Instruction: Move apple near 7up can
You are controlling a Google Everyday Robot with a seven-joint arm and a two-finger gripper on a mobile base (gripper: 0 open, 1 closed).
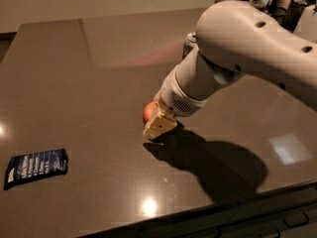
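Observation:
The apple (pixel 148 111) is red-orange and sits on the dark table near its middle; only its left edge shows, the rest is hidden behind the gripper. My gripper (pixel 159 124) is low over the table, right at the apple and in front of it, with a cream finger pad facing the camera. The 7up can (pixel 188 42) stands behind the arm, farther back and to the right of the apple; only its left side and silver top show. The big white arm reaches in from the upper right.
A flat dark blue packet (pixel 35 167) lies at the front left of the table (pixel 89 83). The table's front edge runs along the bottom right. Dark containers stand at the far right back corner.

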